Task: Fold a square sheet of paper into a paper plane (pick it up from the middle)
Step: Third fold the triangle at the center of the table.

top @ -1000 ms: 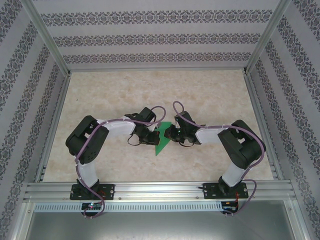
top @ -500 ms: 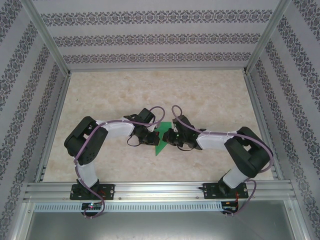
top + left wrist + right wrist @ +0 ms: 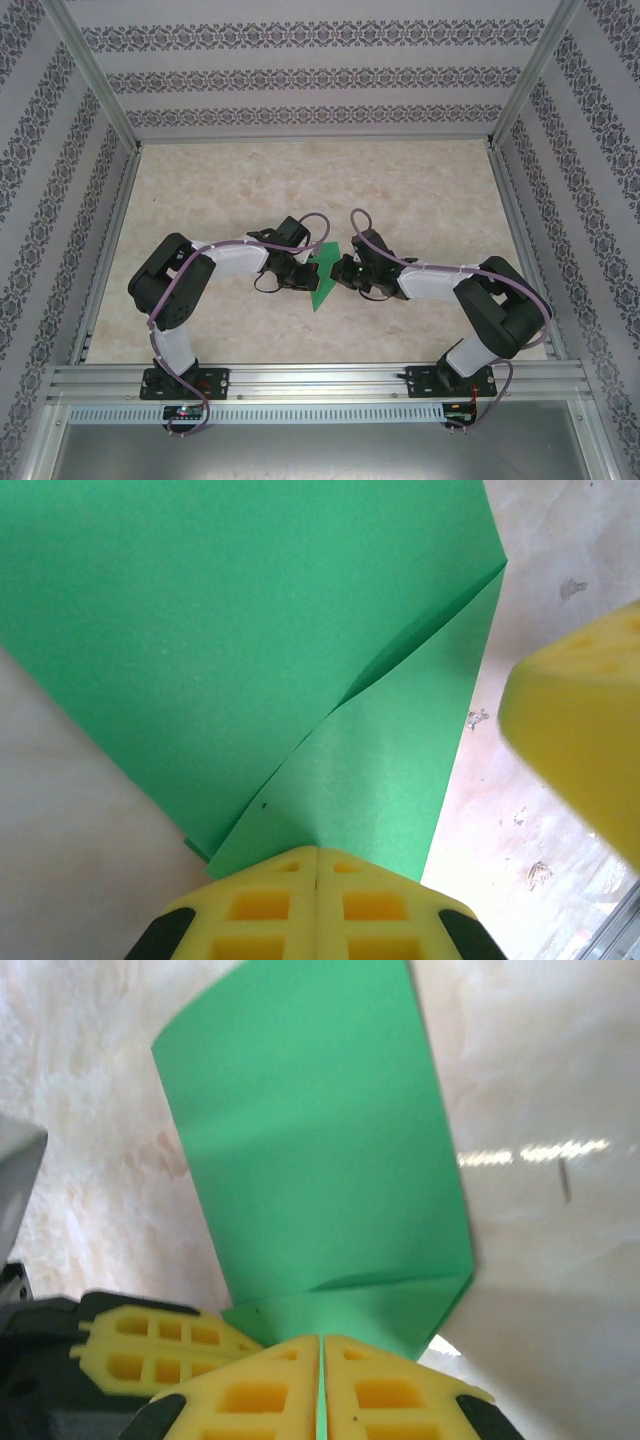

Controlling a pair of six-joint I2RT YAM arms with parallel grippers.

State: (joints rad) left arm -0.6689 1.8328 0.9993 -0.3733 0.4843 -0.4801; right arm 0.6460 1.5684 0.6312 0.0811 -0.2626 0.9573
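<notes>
The green sheet of paper is folded into a pointed shape and sits between both grippers above the middle of the table. In the left wrist view the sheet fans out from a crease, with a folded flap on its right side. My left gripper is shut on its near edge. In the right wrist view the sheet rises from my right gripper, shut with green paper in the seam between its fingers. From above, the left gripper and right gripper face each other across the paper.
The marble-patterned table has metal rails at its sides and patterned walls around it. The right gripper's yellow finger shows close by in the left wrist view. The left gripper's fingers crowd the right wrist view's lower left.
The right arm's elbow has swung out to the right and its forearm has stretched out, while its gripper stayed at the paper and closed a little. The left arm has not moved.
</notes>
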